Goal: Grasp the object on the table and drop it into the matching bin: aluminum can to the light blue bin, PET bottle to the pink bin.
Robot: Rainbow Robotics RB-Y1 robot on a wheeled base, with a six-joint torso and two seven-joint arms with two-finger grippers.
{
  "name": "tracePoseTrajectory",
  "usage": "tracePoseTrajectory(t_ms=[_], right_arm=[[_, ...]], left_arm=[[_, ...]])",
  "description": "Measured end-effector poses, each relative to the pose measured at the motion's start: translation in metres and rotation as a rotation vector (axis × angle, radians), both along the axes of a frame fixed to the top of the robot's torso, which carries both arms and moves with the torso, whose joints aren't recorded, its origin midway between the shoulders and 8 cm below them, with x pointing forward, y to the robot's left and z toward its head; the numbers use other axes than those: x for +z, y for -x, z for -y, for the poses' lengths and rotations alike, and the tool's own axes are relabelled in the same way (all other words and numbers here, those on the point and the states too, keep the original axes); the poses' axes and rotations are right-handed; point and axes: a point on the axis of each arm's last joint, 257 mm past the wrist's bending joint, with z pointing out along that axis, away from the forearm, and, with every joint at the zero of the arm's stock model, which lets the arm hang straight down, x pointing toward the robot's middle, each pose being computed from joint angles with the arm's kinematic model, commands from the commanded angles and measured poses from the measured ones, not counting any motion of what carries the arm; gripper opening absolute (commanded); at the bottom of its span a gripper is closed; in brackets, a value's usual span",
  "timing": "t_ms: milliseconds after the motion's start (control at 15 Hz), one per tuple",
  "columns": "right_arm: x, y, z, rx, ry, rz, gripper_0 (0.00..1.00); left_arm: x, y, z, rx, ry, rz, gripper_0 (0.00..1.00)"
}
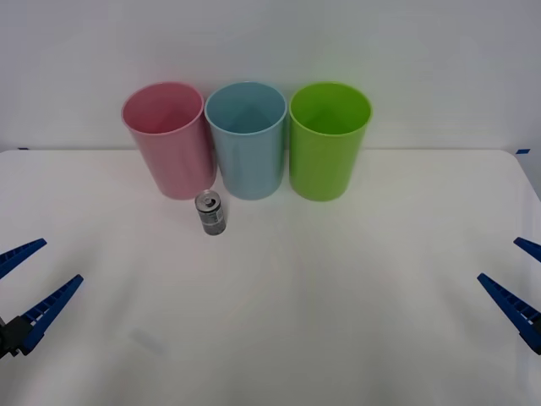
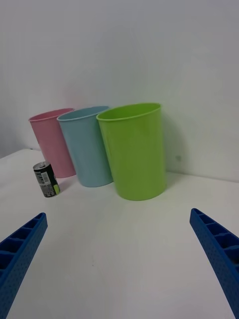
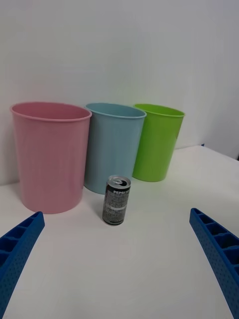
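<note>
And here we are in what looks like a robot test lab, a bare staged setup and no home or kitchen. A wide plain white table (image 1: 270, 338) runs right up to a blank white wall (image 1: 270, 42), nothing on that wall at all. Lined up at the far edge, 3 plastic bins in a neat row: pink bin (image 1: 169, 144) on the left, light blue bin (image 1: 248, 144) in the middle, green bin (image 1: 328, 144) on the right. 1 small can (image 1: 210, 213) stands alone just in front of them. Small blue tape marks (image 1: 523, 150) sit at the table's far corners.
</note>
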Motion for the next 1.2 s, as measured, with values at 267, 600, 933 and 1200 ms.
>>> tracePoseTrajectory(t_ms=[267, 600, 933, 1200], right_arm=[[0.000, 0.000, 0.000, 0.000, 0.000, 0.000, 1.00], [0.000, 0.000, 0.000, 0.000, 0.000, 0.000, 1.00], [0.000, 0.000, 0.000, 0.000, 0.000, 0.000, 1.00], [0.000, 0.000, 0.000, 0.000, 0.000, 0.000, 1.00]], left_arm=[[0.002, -0.006, 0.011, -0.023, -0.003, 0.011, 1.00], [0.002, -0.012, 0.015, -0.044, -0.052, 0.003, 1.00], [-0.024, -0.008, 0.012, -0.029, -0.116, -0.053, 1.00], [-0.041, -0.010, 0.024, -0.039, -0.124, -0.084, 1.00]])
